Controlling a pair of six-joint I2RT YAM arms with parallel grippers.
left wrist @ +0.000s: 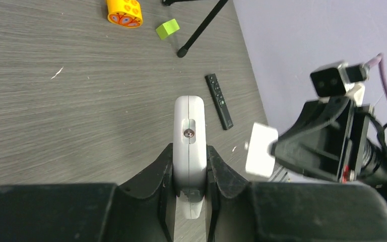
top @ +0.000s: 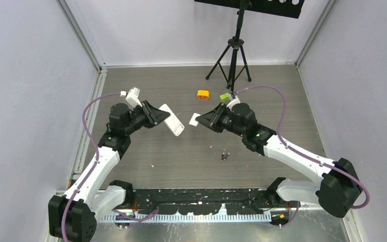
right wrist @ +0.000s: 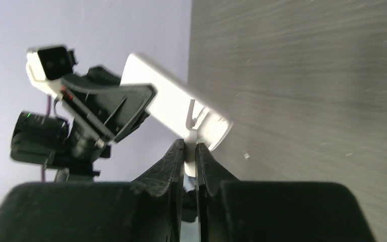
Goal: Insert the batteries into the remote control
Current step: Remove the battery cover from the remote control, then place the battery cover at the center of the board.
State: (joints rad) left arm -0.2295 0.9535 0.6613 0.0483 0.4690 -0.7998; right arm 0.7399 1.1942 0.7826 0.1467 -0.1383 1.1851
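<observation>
Centrally, open grey wood-grain table spreads between the two arms, hemmed by pale walls at the left, right and top of the overhead view. The batteries — tiny dark cylinders — lie loose on it, lower right of centre, well apart from both grippers. The left gripper is clamped on the broad faces of the smooth, round-ended white remote. Facing it, the right gripper pinches a thin white cover, fingers nearly together. Toward the top sit an orange round block, a lime green block and a black tripod — a slim black remote lies flat nearby.
</observation>
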